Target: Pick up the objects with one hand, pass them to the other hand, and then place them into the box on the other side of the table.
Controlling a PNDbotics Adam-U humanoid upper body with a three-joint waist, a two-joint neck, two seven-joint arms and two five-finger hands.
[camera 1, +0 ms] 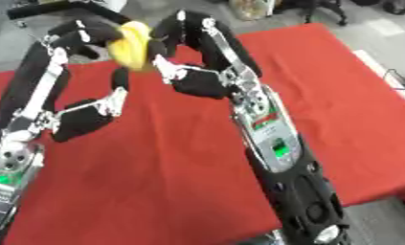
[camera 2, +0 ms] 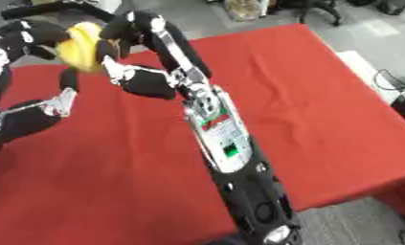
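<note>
- One yellow object (camera 1: 130, 45), roundish in shape, sits up in the air over the far side of the red table (camera 1: 172, 182), between our two hands.
- Left hand (camera 1: 80, 34) has fingers curled onto it from the left; right hand (camera 1: 176, 40) has fingers curled onto it from the right. Both touch it, so we read this as the mid-air pass.
- We cannot tell which hand is giver and which is taker.
- Next move, as we judge it: the taker needs its hold settled before the giver uncurls, else the object drops to the cloth.
- No box shows in either view, so we cannot say where it stands or what it holds.
</note>
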